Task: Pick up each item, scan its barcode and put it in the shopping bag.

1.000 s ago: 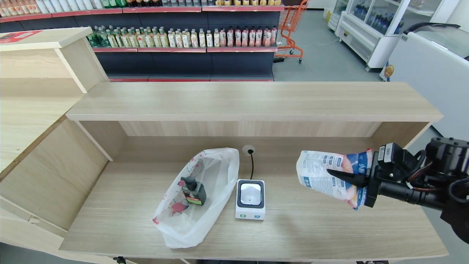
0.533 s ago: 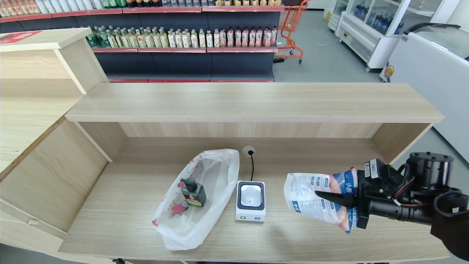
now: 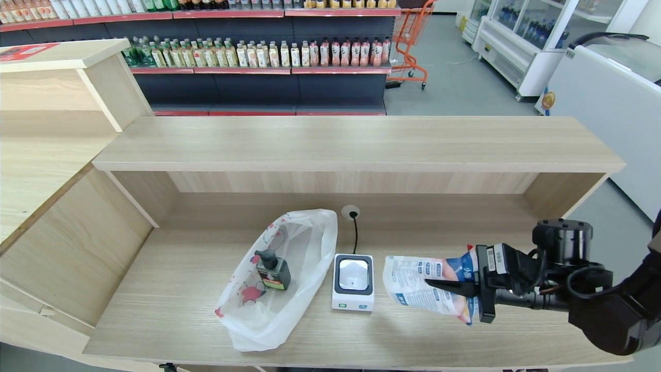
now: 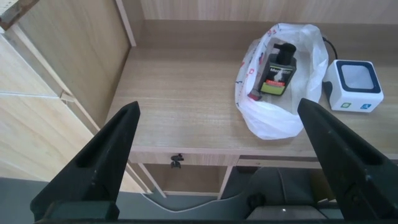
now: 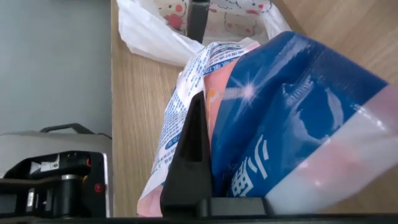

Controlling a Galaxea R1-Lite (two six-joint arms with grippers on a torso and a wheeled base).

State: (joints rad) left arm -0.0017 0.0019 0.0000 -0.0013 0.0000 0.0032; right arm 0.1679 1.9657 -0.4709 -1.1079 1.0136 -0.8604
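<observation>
The left claw (image 4: 217, 106) hangs off the front left of the counter (image 3: 170, 305). Its two dark fingers (image 4: 102, 158) are spread wide with nothing between them.

Further right, the shopping bag (image 3: 310, 243) lies on the counter. Its long axis runs from the near left towards the back right, and its mouth gapes at the far end. Inside it is a dark bottle (image 3: 273, 273) with its pump top towards the back wall and its label towards the front. The thin plastic makes it hard to tell whether the bottle lies flat or leans on the bag's side.

Just beside the bag on its right stands the scanner (image 3: 353, 298), a small white box with its dark-framed window facing up. A black cable (image 3: 355, 232) runs from it back to a hole (image 3: 350, 210) in the counter.

Just right of the scanner is the packet (image 3: 413, 281), clamped in the right claw (image 3: 454, 289). Its long axis lies across the counter, a little tilted. The white printed end points left at the scanner and the blue end sits in the claw. The underside is hidden and no barcode can be made out. The lower edge hangs clear of the counter. In the right wrist view one finger (image 5: 193, 155) presses along the packet, and the other is hidden behind it.
</observation>
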